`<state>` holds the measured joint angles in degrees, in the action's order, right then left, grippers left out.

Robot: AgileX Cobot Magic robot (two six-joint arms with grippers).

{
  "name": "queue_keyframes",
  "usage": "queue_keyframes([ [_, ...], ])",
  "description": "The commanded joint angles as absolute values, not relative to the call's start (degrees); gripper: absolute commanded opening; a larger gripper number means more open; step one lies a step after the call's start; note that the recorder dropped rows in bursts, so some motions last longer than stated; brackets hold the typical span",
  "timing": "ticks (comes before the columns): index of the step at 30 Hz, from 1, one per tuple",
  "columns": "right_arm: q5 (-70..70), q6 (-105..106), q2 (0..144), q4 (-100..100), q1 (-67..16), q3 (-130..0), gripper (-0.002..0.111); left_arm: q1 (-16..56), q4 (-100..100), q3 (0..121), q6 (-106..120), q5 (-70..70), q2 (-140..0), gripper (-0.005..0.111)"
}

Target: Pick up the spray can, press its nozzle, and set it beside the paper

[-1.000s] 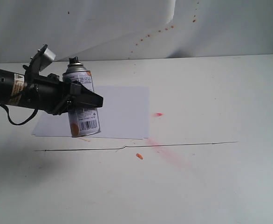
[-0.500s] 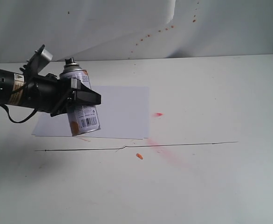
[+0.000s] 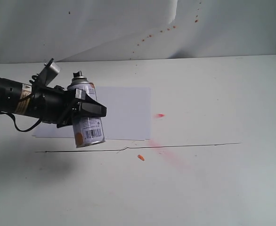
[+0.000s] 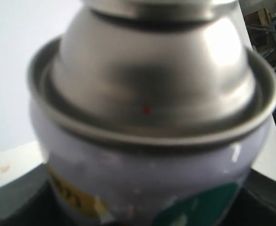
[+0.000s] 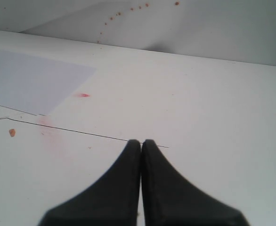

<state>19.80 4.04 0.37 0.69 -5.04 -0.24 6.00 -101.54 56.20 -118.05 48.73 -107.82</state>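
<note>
Currently, the left arm (image 3: pixel 15 96) reaches in from the left of the exterior view, roughly level with the counter (image 3: pixel 213 94). The left jaws stand partly open and clamp the can (image 3: pixel 88 128) from both sides at mid-body, just below its silver dome. The can is nearly upright, its top leaning slightly toward the arm. The nozzle (image 3: pixel 78 74) is uppermost and free of the jaws. In that view the can overlaps the front left part of the paper (image 3: pixel 126 113). Its base appears raised off the counter, though contact cannot be ruled out.

The right jaws are pressed together and hold nothing. They point over bare counter near a thin black line (image 5: pixel 81 132).

Visibility limits:
- The left jaws cover the middle of the label.
- The left wrist view is filled by the blurred dome, and the nozzle is cut off at the frame edge.
- The right arm shows only in its own wrist view, as two dark jaw tips.
</note>
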Motion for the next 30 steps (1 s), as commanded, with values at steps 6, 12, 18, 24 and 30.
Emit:
queue_keyframes([
  [6, 19.54, 4.11, 0.00, 0.75, -4.64, 0.00, 0.000, 6.22, -99.95, 64.10, -106.21, 47.75, -107.44, 0.000],
  [12, 19.54, 4.11, 0.00, 0.87, -4.64, 0.00, 0.000, 6.22, -99.95, 65.31, -83.96, 45.06, -107.44, 0.000],
  [18, 19.54, 4.11, 0.00, 0.87, -4.64, 0.00, 0.000, 6.22, -99.95, 65.31, -68.30, 35.74, -107.44, 0.000],
  [24, 19.54, 4.11, 0.00, 0.87, -4.64, 0.00, 0.000, 6.22, -99.95, 65.31, -61.46, 23.33, -107.44, 0.000],
  [30, 19.54, 4.11, 0.00, 0.87, -4.64, 0.00, 0.000, 5.69, -99.95, 65.31, -59.27, 22.45, -107.44, 0.000],
])
